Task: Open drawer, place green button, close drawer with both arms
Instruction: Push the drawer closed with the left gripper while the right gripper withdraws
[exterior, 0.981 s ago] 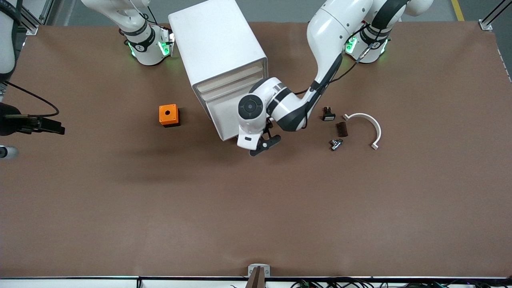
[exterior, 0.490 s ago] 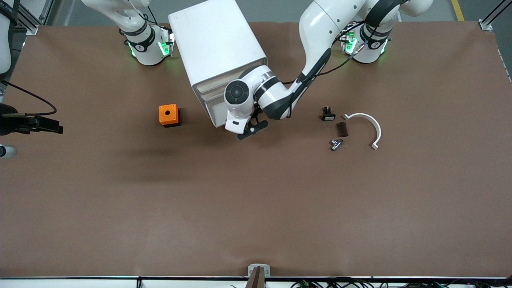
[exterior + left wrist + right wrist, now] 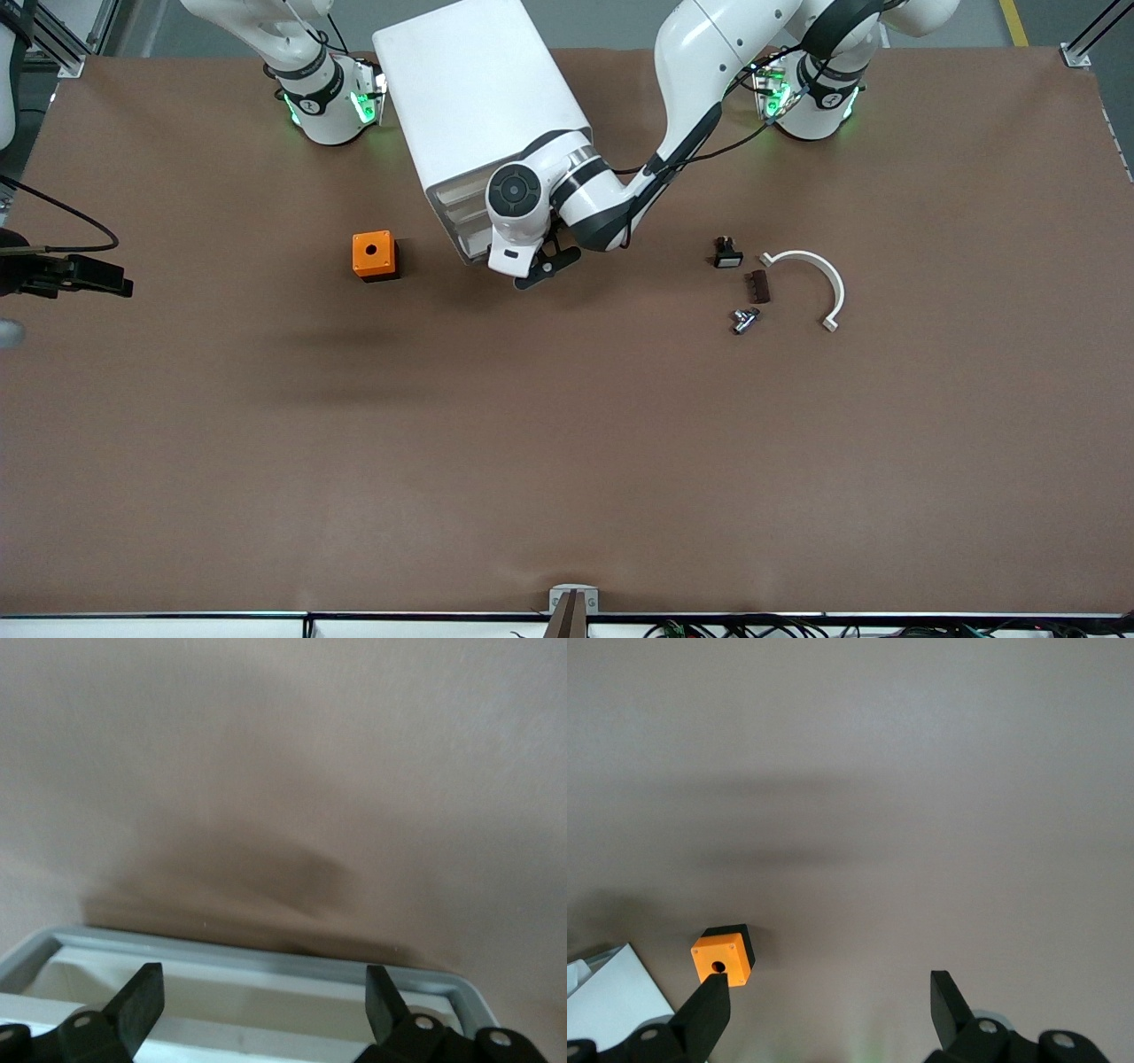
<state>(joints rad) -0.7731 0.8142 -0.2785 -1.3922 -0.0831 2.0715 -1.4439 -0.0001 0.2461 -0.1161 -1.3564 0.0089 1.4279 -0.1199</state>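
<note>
The brown table (image 3: 567, 443) is mostly bare. My left gripper (image 3: 266, 988), fingers apart and holding nothing, is right against the drawer (image 3: 257, 950) of the white cabinet (image 3: 478, 97). I can't see the button; I think it is inside. A second ago the drawer stuck out far; now it is almost shut. My right gripper (image 3: 828, 992) waits high above the table, fingers apart.

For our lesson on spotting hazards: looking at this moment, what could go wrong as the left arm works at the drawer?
1. The left gripper stands open at the drawer front; a misaligned push could shove the white cabinet askew.
2. The drawer might stop short of shutting.
3. The button isn't visible, so its placement is unconfirmed.
</note>
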